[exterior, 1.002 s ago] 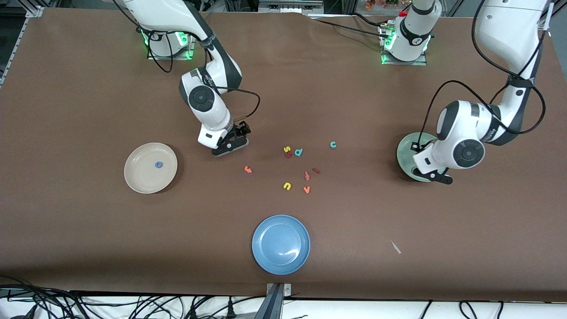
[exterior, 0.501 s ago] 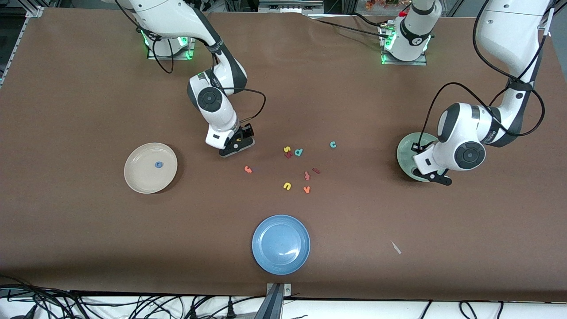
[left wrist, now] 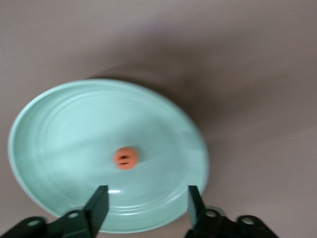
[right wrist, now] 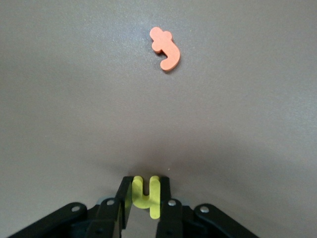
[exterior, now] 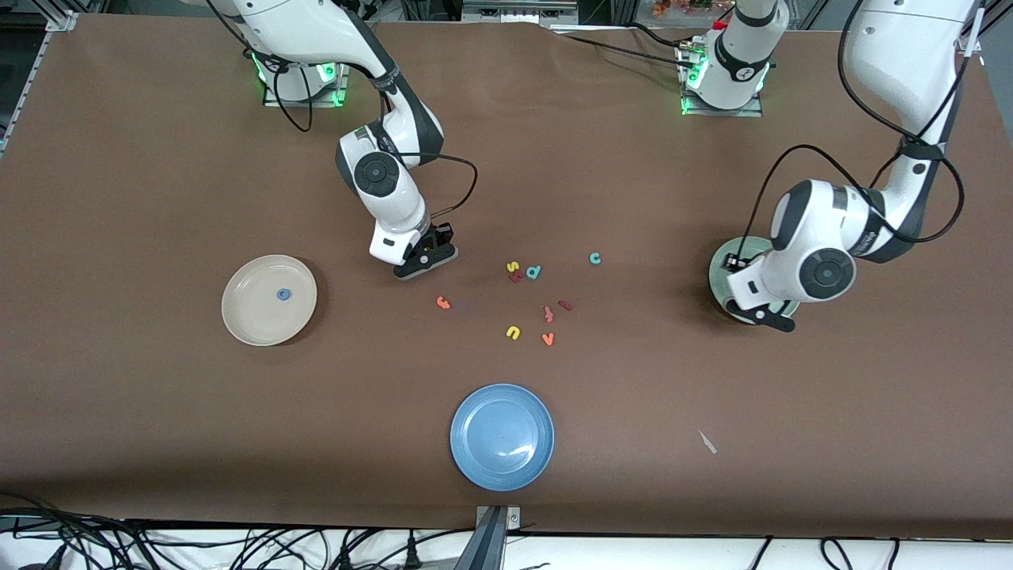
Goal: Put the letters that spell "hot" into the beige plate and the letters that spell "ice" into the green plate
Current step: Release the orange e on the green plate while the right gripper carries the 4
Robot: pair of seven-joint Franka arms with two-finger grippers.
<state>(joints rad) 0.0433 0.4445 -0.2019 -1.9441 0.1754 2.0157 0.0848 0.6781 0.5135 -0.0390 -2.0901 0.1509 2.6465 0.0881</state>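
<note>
My right gripper is down at the table, shut on the yellow h. The orange t lies a little nearer the front camera. The beige plate holds the blue o. Over the green plate my left gripper hangs open and empty. The orange e lies in the middle of that plate. The teal c and the dark red i lie on the table.
Mid-table lie a yellow s touching a dark red letter, a teal d, another orange letter, a yellow u and an orange v. A blue plate sits near the front edge.
The right gripper moved toward the letters, came down and shut on the yellow h. The left gripper opened over the green plate and shifted slightly.
</note>
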